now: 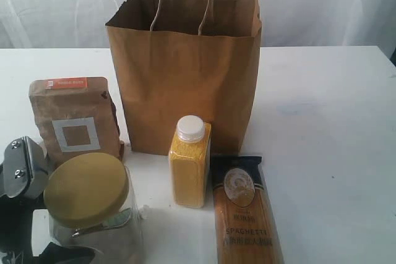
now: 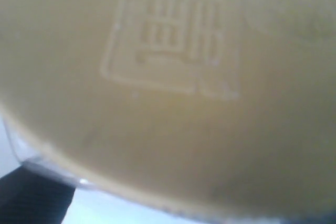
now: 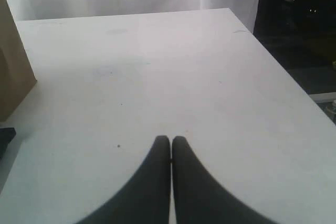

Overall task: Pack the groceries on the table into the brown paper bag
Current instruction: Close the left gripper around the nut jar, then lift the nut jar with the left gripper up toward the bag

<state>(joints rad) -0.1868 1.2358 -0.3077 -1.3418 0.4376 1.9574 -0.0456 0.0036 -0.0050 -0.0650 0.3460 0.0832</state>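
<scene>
The brown paper bag (image 1: 185,78) stands open at the back centre of the table (image 1: 328,122). In front of it are the brown pouch (image 1: 74,119), the gold-lidded jar (image 1: 86,187), the yellow bottle (image 1: 190,165) and the spaghetti packet (image 1: 244,214). My left arm (image 1: 20,176) is pressed close to the jar's left side, and the gold lid (image 2: 168,77) fills the left wrist view, with one dark finger showing at its lower left. My right gripper (image 3: 171,139) hangs shut and empty over bare table, right of the bag (image 3: 13,66).
A white curtain hangs behind the table. In the right wrist view the table's far and right edges show, with a dark drop beyond the right edge. A dark corner of something (image 3: 5,137) lies at that view's left border.
</scene>
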